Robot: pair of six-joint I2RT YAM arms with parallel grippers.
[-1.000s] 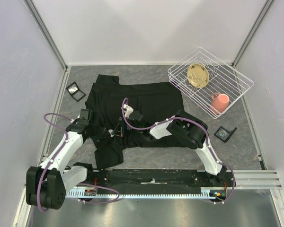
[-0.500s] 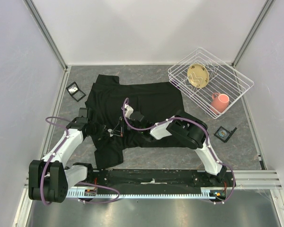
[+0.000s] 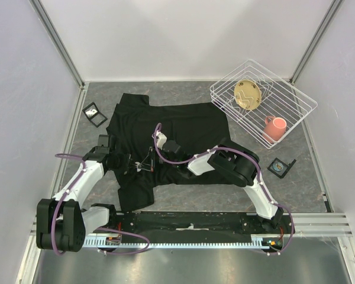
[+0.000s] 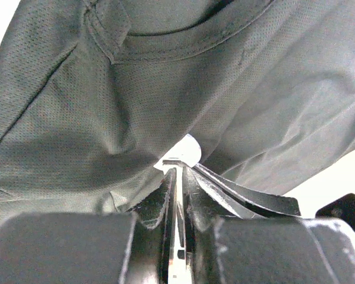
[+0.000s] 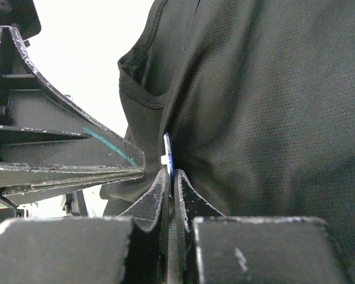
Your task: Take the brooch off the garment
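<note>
The black T-shirt (image 3: pixel 183 127) lies spread on the grey table. Both grippers meet over its left part. My right gripper (image 3: pixel 148 163) is shut on the brooch (image 5: pixel 168 151), a thin blue disc seen edge-on, standing against the fabric (image 5: pixel 272 106) just above the right gripper (image 5: pixel 170 174). My left gripper (image 3: pixel 136 165) faces it from the left; its fingers (image 5: pixel 77 157) lie together. In the left wrist view the left gripper (image 4: pixel 178 171) is shut at a small white round piece (image 4: pixel 188 150) against the shirt (image 4: pixel 106 89), with the right gripper's fingers (image 4: pixel 248 198) beside it.
A white wire basket (image 3: pixel 296 97) at the back right holds a yellow plate (image 3: pixel 247 94) and a pink mug (image 3: pixel 275 127). Small black-framed squares lie left of the shirt (image 3: pixel 94 113) and at the right (image 3: pixel 280 167). White walls enclose the table.
My left arm's forearm has moved only a little and its gripper has turned slightly. The right arm and the shirt have hardly moved.
</note>
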